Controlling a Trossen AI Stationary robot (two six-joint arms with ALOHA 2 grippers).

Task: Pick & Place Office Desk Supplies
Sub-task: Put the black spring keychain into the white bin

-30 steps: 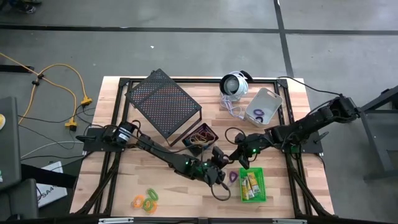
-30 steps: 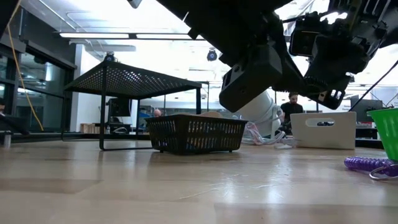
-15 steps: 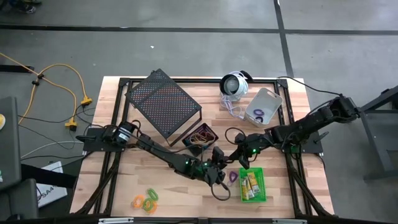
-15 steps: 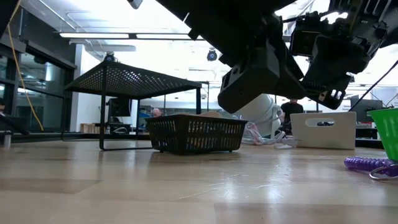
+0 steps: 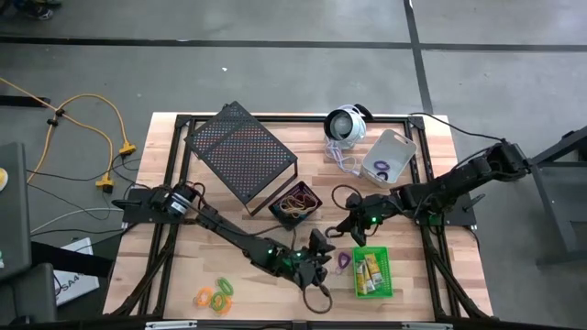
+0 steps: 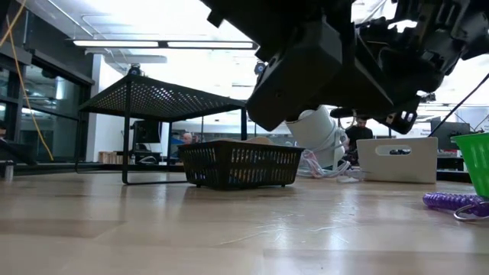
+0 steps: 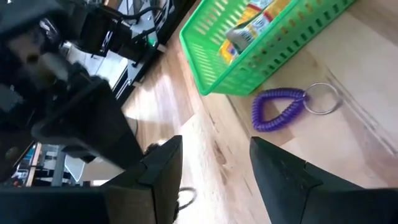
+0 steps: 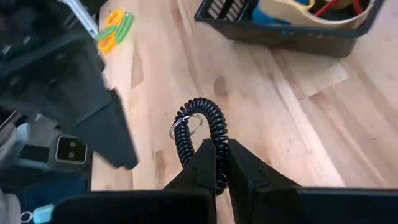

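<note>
- Left gripper (image 5: 315, 259) hangs with fingers spread and empty, at 9 o'clock from the purple loop (image 7: 278, 108).
- Right gripper (image 5: 349, 230), at 12 o'clock of the green bin (image 5: 371, 272), pinches a black coiled loop (image 8: 200, 134).
- Purple loop lies on the table (image 5: 238, 284) just beside the green bin.

A coil loop (image 5: 342, 261) lies left of the bin (image 5: 371, 272).

The green bin (image 7: 267, 46) has an open lattice pattern and holds yellow pieces (image 7: 249, 28), with a purple coiled loop (image 7: 278, 107) beside it. A black coiled loop (image 8: 200, 134) is held in the right gripper above pale wood-grain table (image 8: 298, 118), away from orange and green loops (image 8: 115, 26).
</note>
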